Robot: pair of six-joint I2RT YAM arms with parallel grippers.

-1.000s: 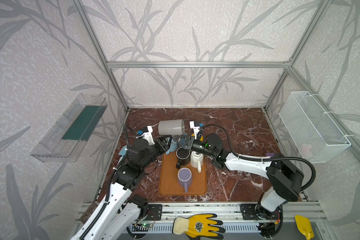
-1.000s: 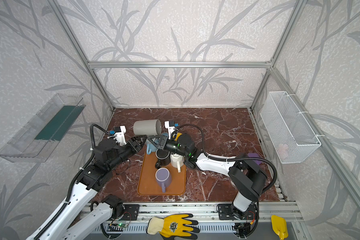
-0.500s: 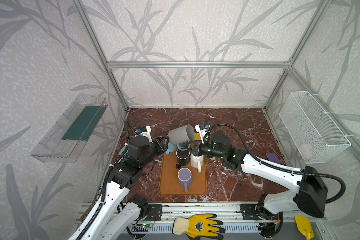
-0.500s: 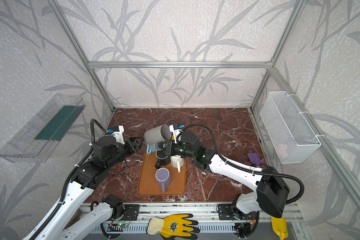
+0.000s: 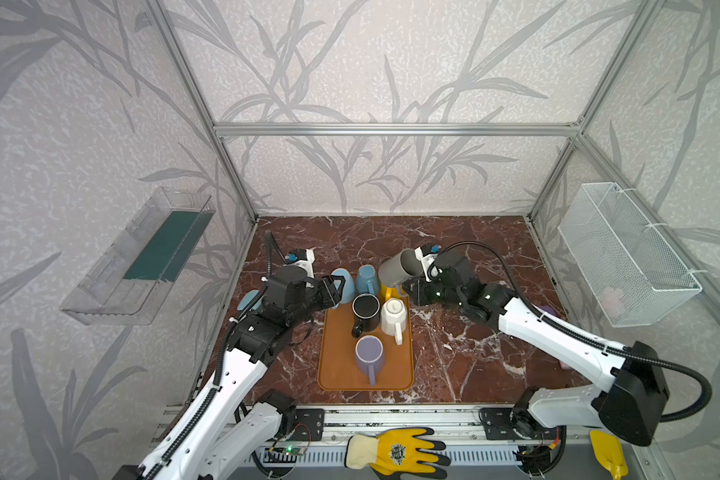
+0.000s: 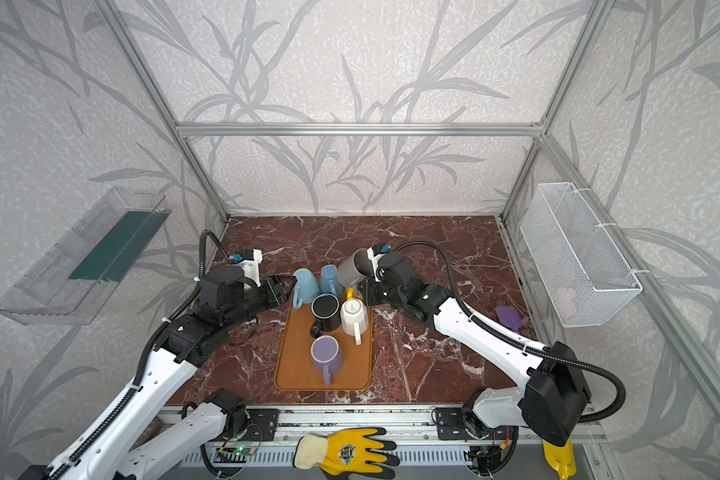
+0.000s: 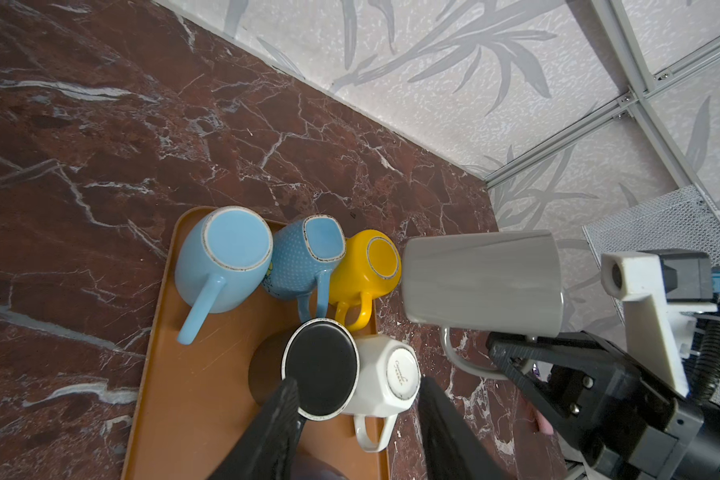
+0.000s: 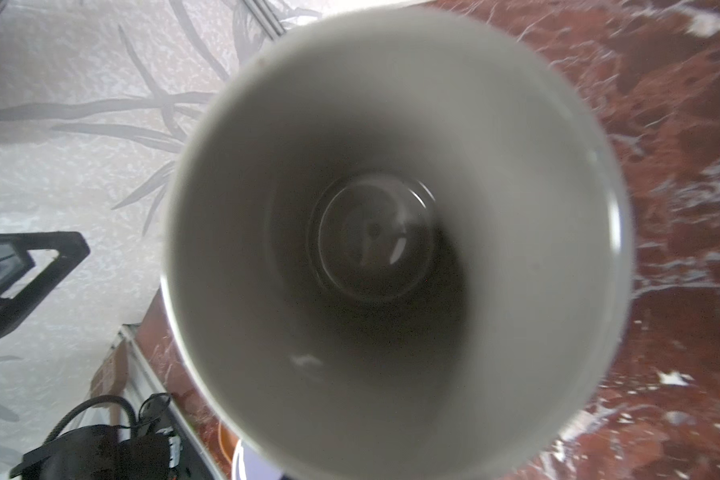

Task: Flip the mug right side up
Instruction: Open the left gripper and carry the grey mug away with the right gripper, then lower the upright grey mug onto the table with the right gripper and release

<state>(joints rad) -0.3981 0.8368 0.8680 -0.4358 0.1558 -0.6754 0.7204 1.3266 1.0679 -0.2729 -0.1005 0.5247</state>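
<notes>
Six mugs crowd the orange tray [image 5: 341, 376]. A seventh, the gray mug [image 5: 400, 268], hangs clear of the worktop above the tray's far right corner, roughly on its side, mouth toward the right arm. Right pincer [image 7: 506, 353] is clamped on its handle, apparently; the loop is partly hidden. Left pincer [image 6: 287, 286] is half-parted and empty, just beside the light blue mug [image 6: 307, 284].

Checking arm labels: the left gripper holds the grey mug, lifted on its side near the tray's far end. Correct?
No. The right gripper holds the grey mug; the left gripper is open and empty. Both top views show this. The rest is right.
</notes>
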